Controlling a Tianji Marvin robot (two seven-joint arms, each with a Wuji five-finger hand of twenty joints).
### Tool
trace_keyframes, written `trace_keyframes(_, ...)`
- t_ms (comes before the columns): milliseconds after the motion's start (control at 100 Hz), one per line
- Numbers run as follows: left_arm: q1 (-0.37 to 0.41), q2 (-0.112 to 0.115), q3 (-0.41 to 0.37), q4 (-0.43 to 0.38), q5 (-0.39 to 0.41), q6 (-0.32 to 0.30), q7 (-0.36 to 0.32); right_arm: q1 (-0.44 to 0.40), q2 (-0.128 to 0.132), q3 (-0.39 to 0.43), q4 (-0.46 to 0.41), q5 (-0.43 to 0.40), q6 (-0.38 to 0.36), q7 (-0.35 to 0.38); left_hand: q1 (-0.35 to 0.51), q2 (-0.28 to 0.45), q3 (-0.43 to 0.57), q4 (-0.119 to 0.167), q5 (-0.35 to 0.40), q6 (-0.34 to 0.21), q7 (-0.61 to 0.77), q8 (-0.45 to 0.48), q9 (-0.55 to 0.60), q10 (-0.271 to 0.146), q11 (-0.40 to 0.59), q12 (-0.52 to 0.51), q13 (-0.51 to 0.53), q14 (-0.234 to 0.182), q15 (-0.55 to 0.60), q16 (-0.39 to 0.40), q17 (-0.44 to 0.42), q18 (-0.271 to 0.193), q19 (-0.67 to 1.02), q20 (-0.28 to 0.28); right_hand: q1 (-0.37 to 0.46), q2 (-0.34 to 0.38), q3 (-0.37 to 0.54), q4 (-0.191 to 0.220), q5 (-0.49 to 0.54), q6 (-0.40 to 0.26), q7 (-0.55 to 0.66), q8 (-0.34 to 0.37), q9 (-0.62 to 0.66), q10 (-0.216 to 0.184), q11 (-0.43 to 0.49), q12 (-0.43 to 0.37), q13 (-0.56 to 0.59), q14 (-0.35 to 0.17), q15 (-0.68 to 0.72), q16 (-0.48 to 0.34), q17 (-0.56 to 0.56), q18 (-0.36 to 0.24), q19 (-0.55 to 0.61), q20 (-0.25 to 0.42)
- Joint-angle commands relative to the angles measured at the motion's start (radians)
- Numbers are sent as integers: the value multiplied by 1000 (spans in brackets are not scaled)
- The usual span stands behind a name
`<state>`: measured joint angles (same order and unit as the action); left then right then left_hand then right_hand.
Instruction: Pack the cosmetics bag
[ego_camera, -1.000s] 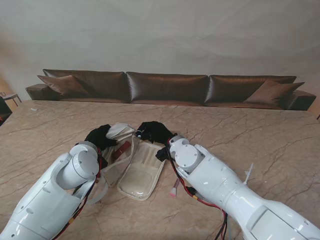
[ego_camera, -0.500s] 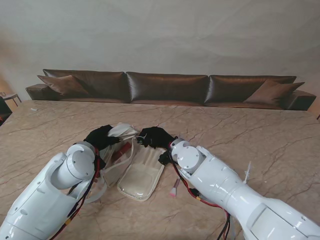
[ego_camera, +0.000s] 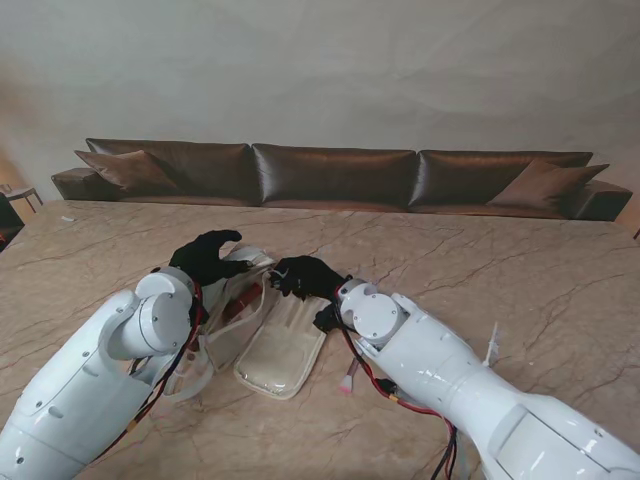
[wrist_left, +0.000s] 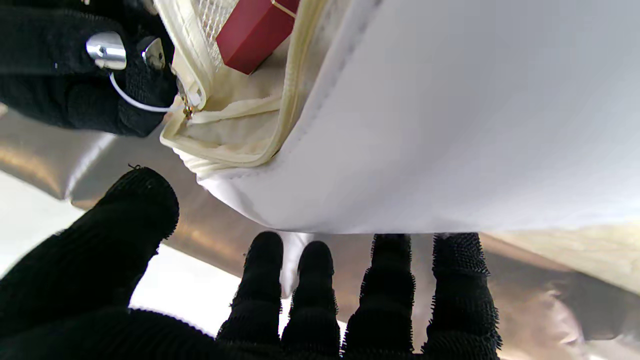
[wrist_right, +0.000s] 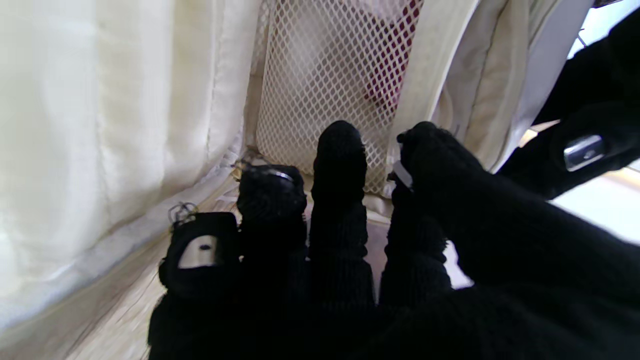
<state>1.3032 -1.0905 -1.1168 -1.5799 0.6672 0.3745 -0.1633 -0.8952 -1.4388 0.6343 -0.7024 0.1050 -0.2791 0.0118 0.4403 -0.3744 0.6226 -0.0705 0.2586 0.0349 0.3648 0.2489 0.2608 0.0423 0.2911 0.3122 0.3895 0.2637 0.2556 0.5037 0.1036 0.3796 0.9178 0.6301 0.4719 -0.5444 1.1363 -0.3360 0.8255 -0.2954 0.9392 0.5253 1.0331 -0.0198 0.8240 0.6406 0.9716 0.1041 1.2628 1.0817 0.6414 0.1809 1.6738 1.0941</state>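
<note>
So the left hand (ego_camera: 207, 257) had just let go of the bag (ego_camera: 270, 335) and lifted off, fingers spread wide, bag flap right under it. The right hand (ego_camera: 303, 275) stayed pinched on the zip pull (wrist_left: 186, 102), red box (wrist_left: 252, 32) inside. Looked like zipping was next.

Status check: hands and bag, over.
Left hand open over the bag. Right hand pinching the zipper pull. Red box inside. Nothing blocking.
</note>
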Motion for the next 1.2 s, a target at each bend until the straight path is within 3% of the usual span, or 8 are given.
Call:
trace_keyframes(0,-23,4,15,4,19,-16,-25,4,-11,-3,2,-1,-9,8,-30,-37,-30,23,-35,-44,-58,-22,-58,-11,-31,-33,-48,-16,-31,-31,-27,24,-41,-11,38,69,-21,13,22,-52,39,37,-14,-9,24,8,-6,5,3,11,-3,-15,52,18)
trace_keyframes(280,-133,17,121,82,106,-84,-75,16,-20,-11,26,-3,-34,15,-22,-76,-28,17,-49,-135,-114,-49,-76,-29,-114,-71,-32,-25,-27,-44,-11,39,-73,-7,36,66,-16,13,27,-49,37,37,-9,-6,30,11,1,4,12,15,-3,-15,50,21)
trace_keyframes(560,-231,28,225,147,126,-108,-152,17,-19,-11,31,-5,-45,18,10,-106,141,16,174,-172,90,67,9,-25,14,12,156,-48,202,234,146,3,150,119,37,64,-13,12,29,-46,38,40,-7,-4,32,13,2,6,13,15,-3,-15,50,22)
trace_keyframes(650,-258,26,258,175,129,-107,-150,17,-16,-10,27,-10,-43,13,22,-41,223,23,277,-174,241,146,81,-19,78,79,232,-62,325,345,251,-37,286,149,38,65,-13,12,29,-45,40,44,-7,-4,33,14,2,6,13,15,-3,-15,50,22)
trace_keyframes(710,-267,16,273,197,94,-93,-123,15,-15,-7,24,-8,-39,14,97,-71,209,-43,317,-192,339,182,153,-30,131,136,289,-52,417,409,326,-52,384,157,39,66,-13,12,30,-46,41,46,-8,-3,34,15,1,6,13,15,-4,-14,49,22)
trace_keyframes(860,-298,3,307,232,34,-61,-105,12,-7,-6,14,-15,-34,13,282,-85,130,-113,367,-204,566,215,412,-79,295,381,461,-43,607,474,515,-78,588,79,38,67,-15,12,29,-46,40,48,-7,-5,35,17,1,5,13,15,-4,-13,48,23)
trace_keyframes(970,-321,5,331,248,31,-58,-122,3,0,-1,-3,-15,-25,10,346,-101,151,-128,402,-191,665,257,667,-91,193,640,587,-60,680,461,659,-96,694,-17,38,66,-16,12,28,-45,38,49,-8,-5,35,17,1,5,13,15,-4,-13,48,23)
trace_keyframes(1190,-339,-3,358,273,12,-26,-113,-11,12,0,-30,-8,-15,20,414,-60,136,-162,342,-191,757,530,709,-107,333,806,702,-115,788,502,820,-138,791,-89,37,67,-17,12,29,-45,36,49,-9,-4,35,18,0,6,13,16,-4,-13,48,23)
